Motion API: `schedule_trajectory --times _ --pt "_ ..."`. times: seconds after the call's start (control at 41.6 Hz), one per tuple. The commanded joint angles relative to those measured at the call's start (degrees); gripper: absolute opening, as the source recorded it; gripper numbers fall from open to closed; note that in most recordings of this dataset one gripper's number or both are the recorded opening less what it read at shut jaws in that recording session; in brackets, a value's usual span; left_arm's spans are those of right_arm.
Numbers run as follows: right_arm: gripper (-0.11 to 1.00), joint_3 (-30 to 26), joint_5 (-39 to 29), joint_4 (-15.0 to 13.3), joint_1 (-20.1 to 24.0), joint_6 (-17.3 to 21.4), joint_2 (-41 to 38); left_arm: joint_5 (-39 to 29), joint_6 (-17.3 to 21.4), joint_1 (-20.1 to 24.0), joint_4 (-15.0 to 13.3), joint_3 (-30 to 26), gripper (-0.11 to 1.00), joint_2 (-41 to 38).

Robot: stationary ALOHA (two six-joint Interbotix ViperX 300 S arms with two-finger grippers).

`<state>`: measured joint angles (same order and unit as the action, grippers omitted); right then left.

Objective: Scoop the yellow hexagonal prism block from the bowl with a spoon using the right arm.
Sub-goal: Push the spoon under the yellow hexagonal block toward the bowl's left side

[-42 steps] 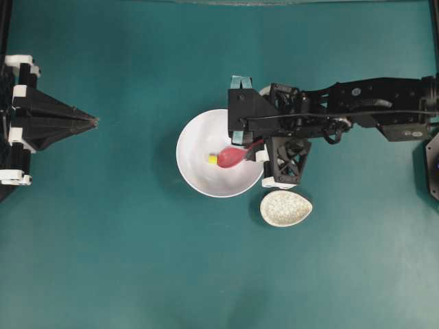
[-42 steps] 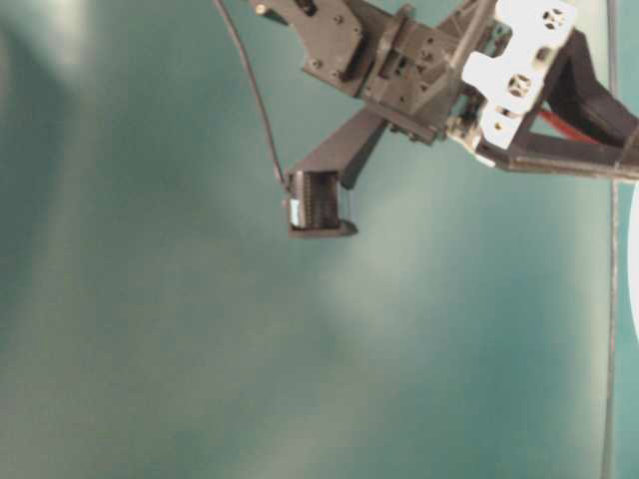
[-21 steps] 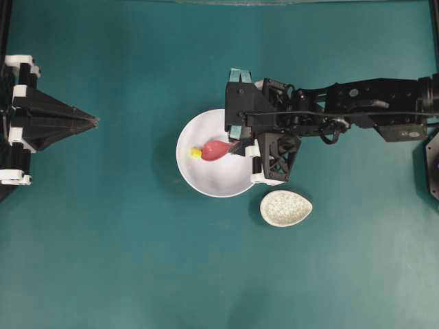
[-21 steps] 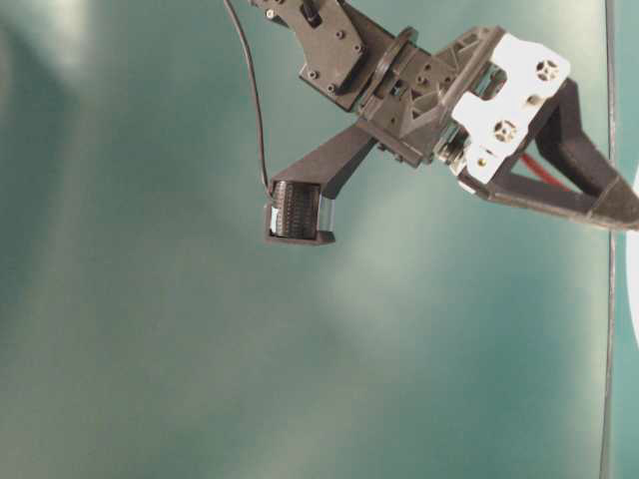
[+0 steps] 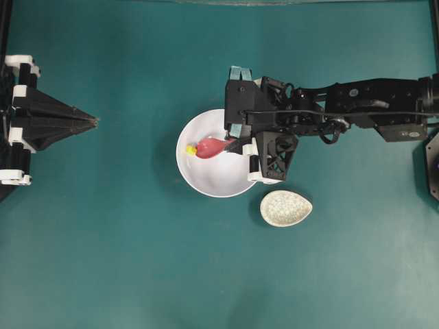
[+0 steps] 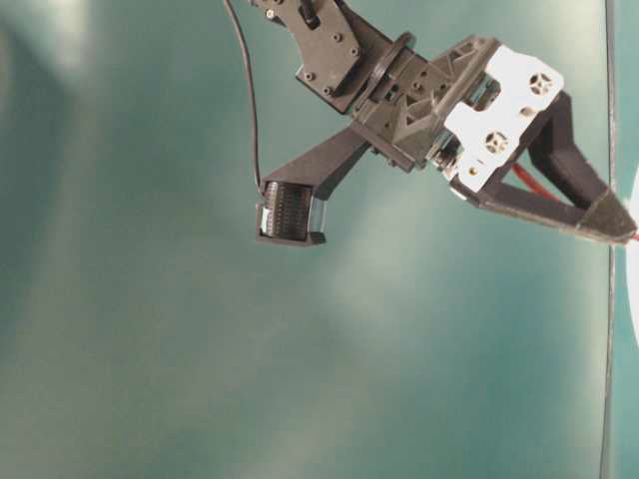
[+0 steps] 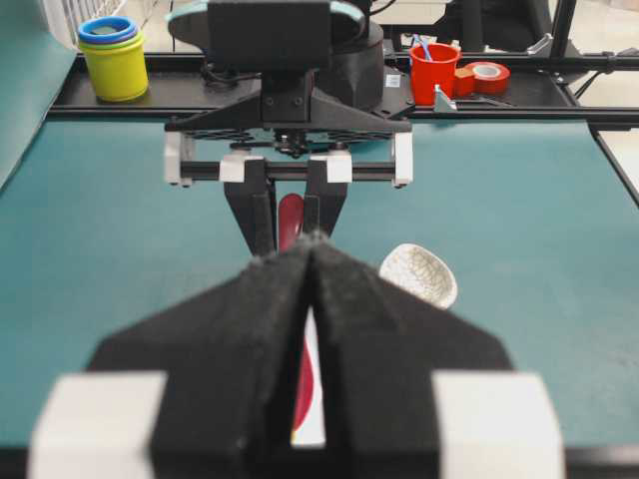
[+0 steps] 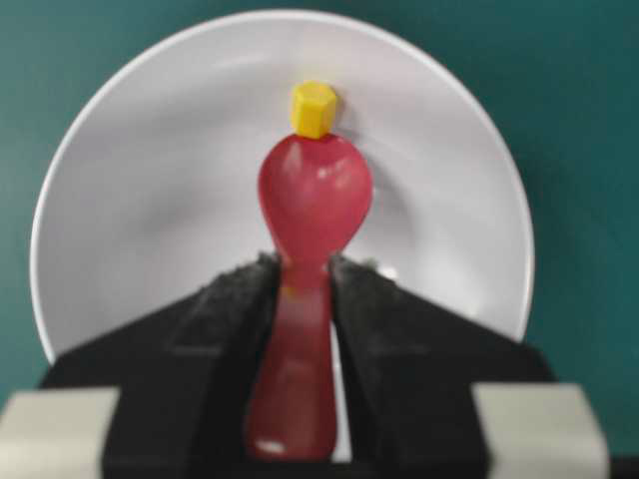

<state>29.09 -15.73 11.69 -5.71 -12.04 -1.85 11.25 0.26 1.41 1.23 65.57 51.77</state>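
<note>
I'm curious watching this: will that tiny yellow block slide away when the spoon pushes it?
Probably. The yellow hexagonal block sits at the spoon's tip, not in the scoop, on the smooth white bowl, so it likely skids. Its flat sides suggest sliding, not rolling. It looks light.

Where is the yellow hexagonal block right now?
The yellow hexagonal block lies inside the white bowl, right at the tip of the pink-red spoon. In the overhead view it is near the bowl's left rim.

Both arms are black. The right end effector (image 5: 233, 145) has white brackets with screws, teal bands, and a thin black cable looping along it.
</note>
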Motion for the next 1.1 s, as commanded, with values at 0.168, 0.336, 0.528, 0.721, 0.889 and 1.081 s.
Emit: schedule_trajectory --times 0.168,0.336,0.528,0.721,0.889,1.081 --pt "0.24 -1.1 1.8 0.1 0.5 0.0 1.0 0.3 0.0 0.0 0.2 -0.4 0.00 -0.4" --pt "0.24 -1.2 1.8 0.1 0.7 0.0 1.1 0.3 0.0 0.0 0.2 -0.4 0.00 -0.4" --pt "0.24 -1.2 2.3 0.1 0.8 0.0 1.1 0.3 0.0 0.0 0.2 -0.3 0.00 -0.4" --pt "0.24 -1.2 3.1 0.1 0.9 0.0 1.1 0.3 0.0 0.0 0.2 -0.2 0.00 -0.4" --pt "0.24 -1.2 3.3 0.1 1.1 0.0 1.1 0.2 0.0 0.0 0.2 -0.2 0.00 -0.4" --pt "0.24 -1.3 4.0 0.1 1.3 0.0 1.1 0.3 0.0 -0.1 0.2 -0.2 0.00 -0.4"
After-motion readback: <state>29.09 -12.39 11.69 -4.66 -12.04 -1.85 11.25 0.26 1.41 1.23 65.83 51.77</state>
